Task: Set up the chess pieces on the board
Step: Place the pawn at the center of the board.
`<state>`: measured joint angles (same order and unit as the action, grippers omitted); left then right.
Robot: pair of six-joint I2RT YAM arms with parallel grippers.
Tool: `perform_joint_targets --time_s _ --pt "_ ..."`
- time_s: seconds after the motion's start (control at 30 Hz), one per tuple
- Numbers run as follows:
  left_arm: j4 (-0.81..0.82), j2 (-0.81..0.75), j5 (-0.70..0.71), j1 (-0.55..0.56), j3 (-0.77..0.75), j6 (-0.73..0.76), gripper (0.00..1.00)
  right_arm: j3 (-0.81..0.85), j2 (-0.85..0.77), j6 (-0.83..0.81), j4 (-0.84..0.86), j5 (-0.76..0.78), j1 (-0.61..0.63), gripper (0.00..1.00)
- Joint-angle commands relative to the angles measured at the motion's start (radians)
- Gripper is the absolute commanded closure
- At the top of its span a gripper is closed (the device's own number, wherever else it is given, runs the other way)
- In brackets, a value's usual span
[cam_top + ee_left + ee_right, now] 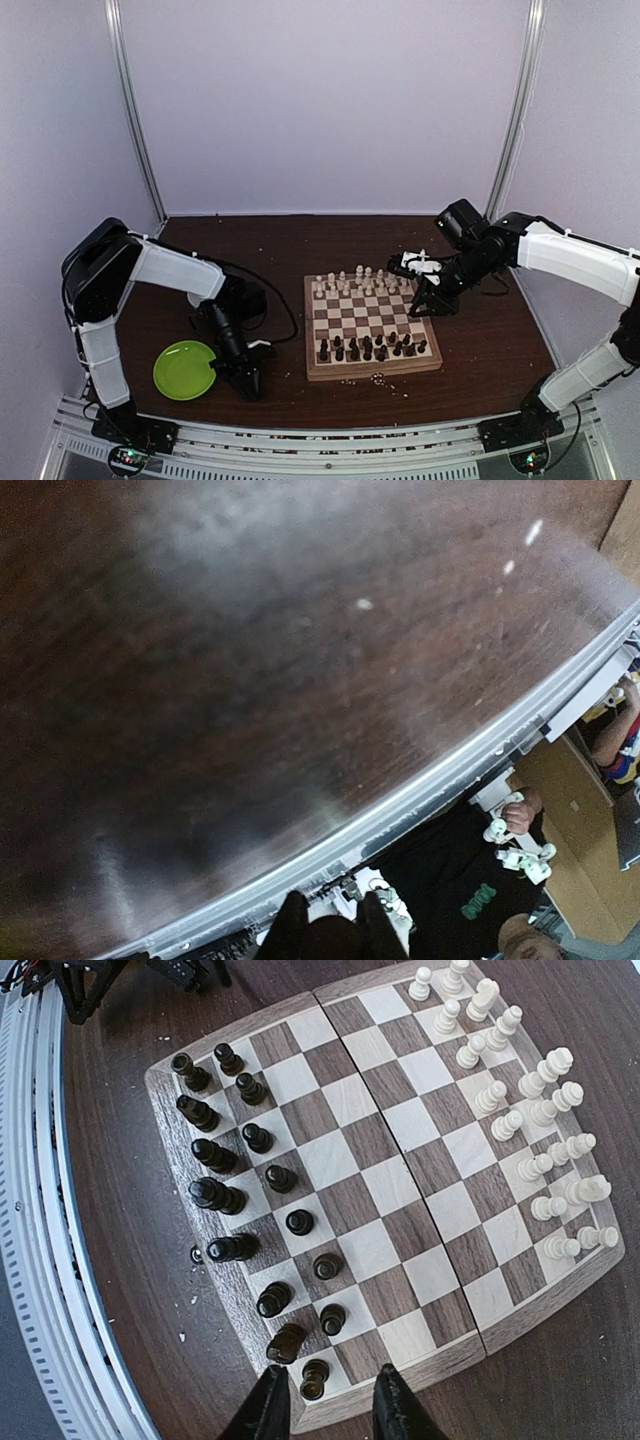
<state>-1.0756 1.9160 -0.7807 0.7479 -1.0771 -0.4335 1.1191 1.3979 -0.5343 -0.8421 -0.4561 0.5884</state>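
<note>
The board (350, 372) lies in the middle of the table. Dark chess pieces (365, 348) fill its near two rows and cream chess pieces (360, 281) its far two rows. In the right wrist view the dark pieces (230, 1197) run down the left of the board (400, 1175) and the cream ones (530, 1130) down the right. My right gripper (332, 1408) hangs open above the board's near right corner, with a dark piece (315, 1378) standing just ahead of its fingertips. My left gripper (252, 380) is shut, low by the table's front edge (400, 800), away from the board.
A round green plate (185, 368) lies left of the left gripper. Pale crumbs (378, 378) are scattered in front of the board. One dark piece (287, 1342) in the outer row leans. A metal rail (330, 440) runs along the table's front.
</note>
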Motion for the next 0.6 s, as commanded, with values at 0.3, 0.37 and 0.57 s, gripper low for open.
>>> perform_joint_targets --time_s 0.3,0.37,0.57 --pt "-0.131 0.085 0.128 -0.001 -0.107 0.094 0.7 -0.018 -0.025 -0.015 -0.01 -0.042 0.001 0.7" --pt "-0.134 0.081 0.164 0.001 -0.128 0.096 0.67 -0.018 -0.024 -0.013 -0.012 -0.044 0.001 0.7" --pt "-0.126 -0.002 0.369 0.025 -0.214 0.067 0.65 -0.02 -0.02 -0.005 -0.012 -0.047 0.002 0.7"
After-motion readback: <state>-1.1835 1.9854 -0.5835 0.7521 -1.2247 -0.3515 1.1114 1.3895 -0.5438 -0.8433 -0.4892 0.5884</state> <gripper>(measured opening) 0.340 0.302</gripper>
